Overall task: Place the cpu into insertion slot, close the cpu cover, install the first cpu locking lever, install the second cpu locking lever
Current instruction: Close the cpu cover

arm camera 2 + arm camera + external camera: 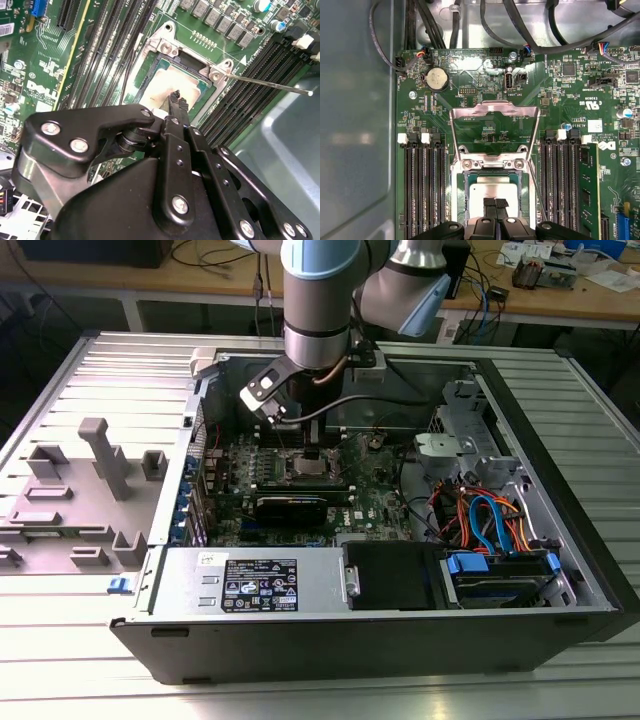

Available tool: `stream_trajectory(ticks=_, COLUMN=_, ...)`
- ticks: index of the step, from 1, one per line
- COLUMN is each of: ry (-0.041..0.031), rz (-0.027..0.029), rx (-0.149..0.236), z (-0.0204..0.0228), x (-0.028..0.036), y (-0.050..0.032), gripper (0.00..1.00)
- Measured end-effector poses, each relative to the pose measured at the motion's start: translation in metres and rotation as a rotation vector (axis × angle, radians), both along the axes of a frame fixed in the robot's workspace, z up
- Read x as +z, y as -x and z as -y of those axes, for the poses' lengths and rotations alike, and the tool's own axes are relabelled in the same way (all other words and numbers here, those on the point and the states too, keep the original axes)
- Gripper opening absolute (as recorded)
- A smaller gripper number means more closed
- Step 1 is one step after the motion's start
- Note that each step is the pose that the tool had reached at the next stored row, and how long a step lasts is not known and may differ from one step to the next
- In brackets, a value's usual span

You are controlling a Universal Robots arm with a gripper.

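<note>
The cpu (490, 191) lies flat in the insertion slot (458, 200), its dull silver top showing in both wrist views (167, 80). The cpu cover (495, 106) is swung open and stands tilted back from the slot's hinge, with the green board visible through its window. A thin locking lever (270, 86) sticks out free past one slot corner, and it also runs beside the slot (532, 182). My gripper (482, 203) is shut with its black fingertips (176, 98) together right over the cpu's top. In the exterior view the gripper (308, 445) hangs above the slot (308, 468).
Long black memory slots (422, 190) flank the socket on both sides. Black cables (520, 25) run along the case wall beyond the board. A coin battery (436, 78) sits on the board. In the exterior view a power supply (255, 585) and drive cables (490, 520) fill the case's near side.
</note>
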State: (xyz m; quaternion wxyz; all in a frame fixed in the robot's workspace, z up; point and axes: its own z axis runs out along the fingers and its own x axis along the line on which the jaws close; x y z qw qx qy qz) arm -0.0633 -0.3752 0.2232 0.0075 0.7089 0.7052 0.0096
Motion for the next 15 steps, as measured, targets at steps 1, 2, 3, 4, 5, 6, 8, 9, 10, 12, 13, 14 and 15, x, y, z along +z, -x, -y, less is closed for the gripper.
stream_trajectory(ticks=1, ry=0.0000, rz=0.0000, rx=0.000, z=0.0000, x=0.0014, y=0.0000, gripper=0.11)
stream_trajectory(ticks=2, ry=0.0003, rz=-0.0001, rx=0.001, z=0.0000, x=0.0034, y=0.0000, gripper=0.11)
stream_trajectory(ticks=3, ry=0.0010, rz=-0.0001, rx=0.001, z=0.0000, x=0.0050, y=0.0000, gripper=0.11)
stream_trajectory(ticks=4, ry=0.0018, rz=-0.0001, rx=0.001, z=-0.0002, x=0.0063, y=0.0000, gripper=0.11)
stream_trajectory(ticks=5, ry=0.0041, rz=-0.0001, rx=0.001, z=-0.0009, x=0.0083, y=0.0000, gripper=0.11)
stream_trajectory(ticks=6, ry=0.0051, rz=-0.0001, rx=0.002, z=-0.0011, x=0.0115, y=-0.0001, gripper=0.11)
stream_trajectory(ticks=8, ry=0.0061, rz=0.0000, rx=0.004, z=-0.0013, x=0.0161, y=0.0000, gripper=0.11)
stream_trajectory(ticks=9, ry=0.0068, rz=0.0000, rx=0.005, z=-0.0014, x=0.0177, y=0.0000, gripper=0.11)
stream_trajectory(ticks=10, ry=0.0093, rz=0.0000, rx=0.009, z=-0.0018, x=0.0187, y=0.0001, gripper=0.11)
stream_trajectory(ticks=12, ry=0.0146, rz=-0.0001, rx=0.026, z=-0.0030, x=0.0194, y=0.0000, gripper=0.11)
stream_trajectory(ticks=13, ry=0.0148, rz=0.0000, rx=0.029, z=-0.0030, x=0.0198, y=0.0000, gripper=0.11)
stream_trajectory(ticks=14, ry=0.0151, rz=0.0001, rx=0.030, z=-0.0030, x=0.0207, y=0.0000, gripper=0.11)
stream_trajectory(ticks=15, ry=0.0153, rz=0.0001, rx=0.030, z=-0.0031, x=0.0227, y=0.0000, gripper=0.11)
